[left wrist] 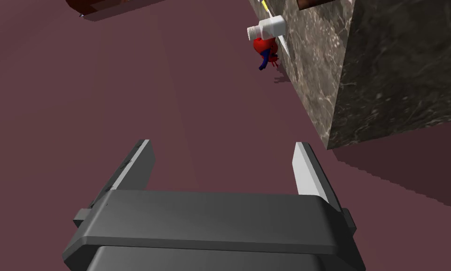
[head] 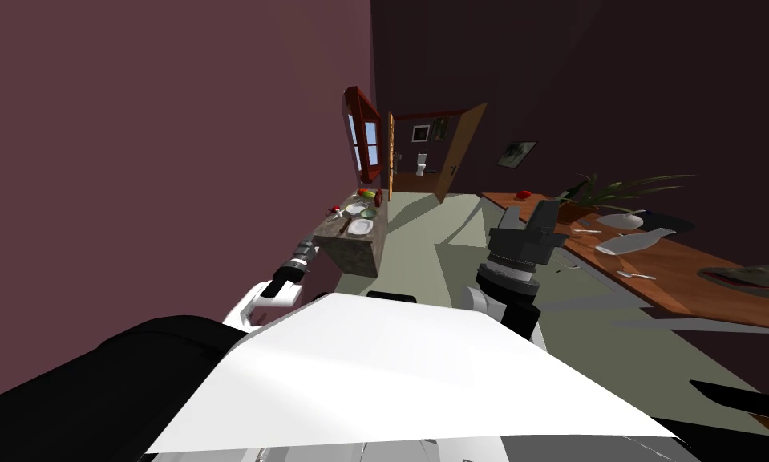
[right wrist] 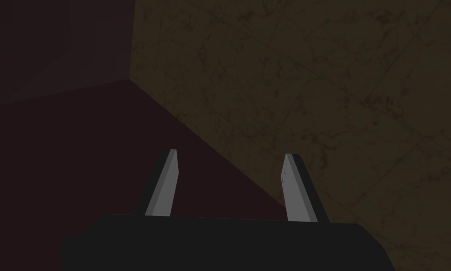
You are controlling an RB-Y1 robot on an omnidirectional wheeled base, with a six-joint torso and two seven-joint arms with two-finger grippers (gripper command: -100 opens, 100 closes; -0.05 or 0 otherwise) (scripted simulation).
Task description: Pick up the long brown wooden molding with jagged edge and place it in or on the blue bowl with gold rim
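A grey stone counter [head: 357,250] stands against the left wall, ahead of me. On its top a thin dark brown strip [head: 344,227], perhaps the molding, lies beside white plates [head: 359,227] and a bluish-green dish [head: 369,212]; whether that dish has a gold rim is too small to tell. My left gripper [head: 309,241] is held low, just short of the counter's near corner, and in the left wrist view it [left wrist: 222,142] stands open and empty, facing the wall beside the counter's stone side [left wrist: 389,70]. My right gripper [head: 546,212] is raised over the floor, and it [right wrist: 231,153] is open and empty.
A white bottle [left wrist: 266,27] and a red and blue toy [left wrist: 265,49] sit at the counter's wall edge. A red-framed window [head: 362,132] hangs above the counter. A long wooden table [head: 679,273] with a plant, a white vase and cutlery runs along the right. An open door [head: 459,152] lies ahead.
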